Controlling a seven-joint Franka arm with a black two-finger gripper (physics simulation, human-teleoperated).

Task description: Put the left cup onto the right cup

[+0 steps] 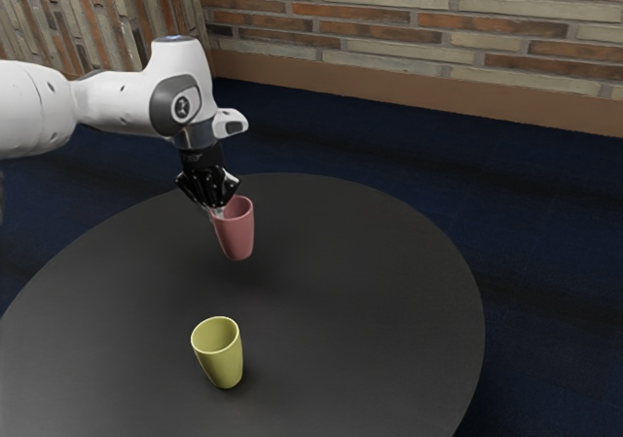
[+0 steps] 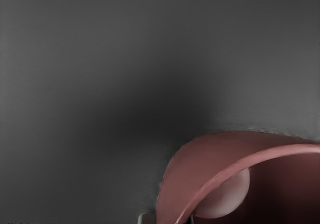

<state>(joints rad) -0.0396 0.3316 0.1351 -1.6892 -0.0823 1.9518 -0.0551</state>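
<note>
- White arm segments (image 1: 107, 101) are seen coming in from the exterior view's left, with the wrist bent down over the dark round counter (image 1: 389, 301).
- At the arm's end, the claw (image 1: 216, 201) is closed to a narrow gap on the rim wall of the pink cup (image 1: 236, 233), and nothing else is gripped.
- The yellow-green cup (image 1: 217, 351) is stood upright and mouth-up on the counter. It is nearer the camera than the claw, well apart from the pink cup, and touched by nothing.
- The pink cup is held in the air, clear of the counter, mouth up and slightly tilted, and a soft shadow is cast beneath it. In the wrist view its rim and inner wall (image 2: 240, 179) are seen just under the hand, with plain counter (image 2: 100, 84) beyond.
- The step in hand is judged to be the carry. The pick-up looks done and the stacking is not yet done, so the task is reckoned about halfway.
- For the next move, the pink cup would need to be brought over the yellow-green cup's mouth, centred and levelled. It would then be lowered base first and let go only once it is seated.
- Care is called for because the pink cup is gripped by one side of its rim and may swing. The standing cup could also be tipped by an off-centre touch.
</note>
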